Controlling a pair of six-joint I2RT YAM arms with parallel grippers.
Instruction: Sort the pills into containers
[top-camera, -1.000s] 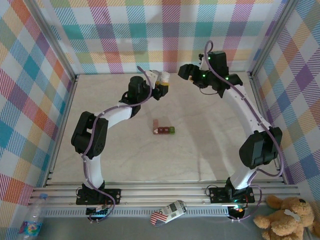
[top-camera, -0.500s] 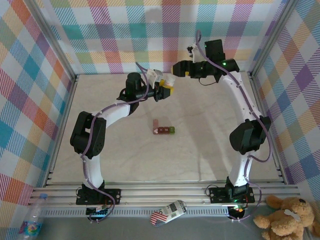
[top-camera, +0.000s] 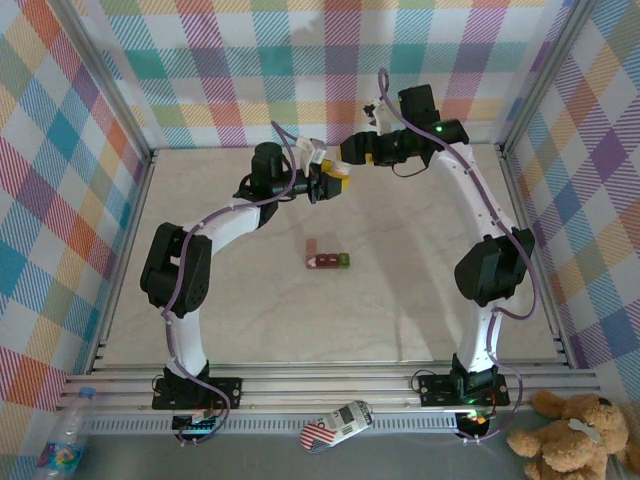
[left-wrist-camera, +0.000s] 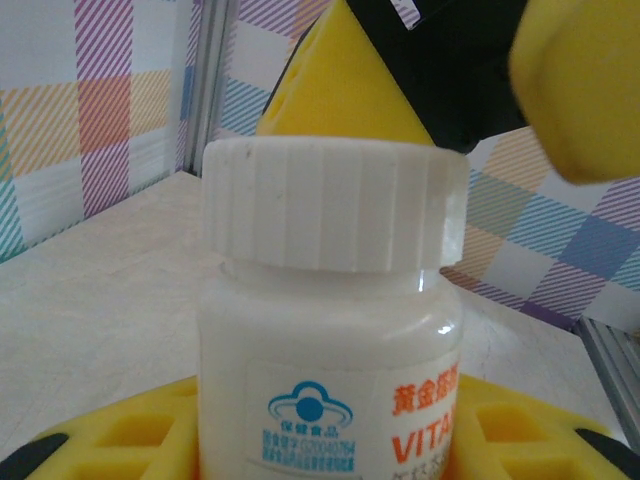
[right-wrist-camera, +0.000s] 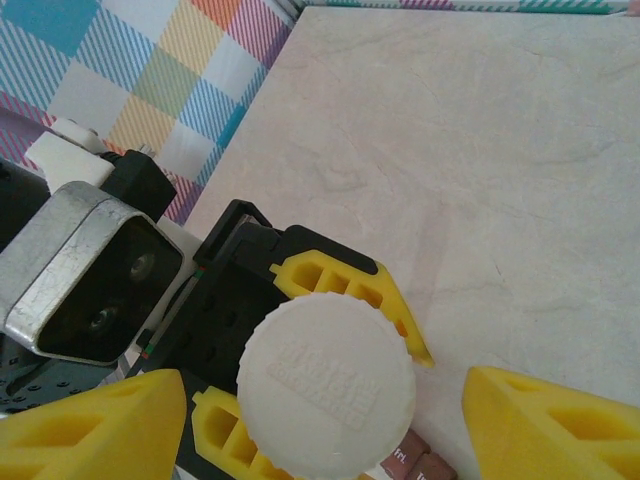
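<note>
Left gripper clamps a white vitamin bottle well beyond the pill containers on the table, right gripper straddles its ribbed cap with jaws apart; closing off-centre could twist the bottle loose.

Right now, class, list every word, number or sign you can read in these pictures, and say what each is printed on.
"VITA": orange, cut off by the bottle's curve, on the label of the white bottle.
"黄金搭": orange, just above it.
"保健食品": blue, under a blue logo; finer print beneath is too small.
Raised lettering on the cap: too faint to read.
</note>
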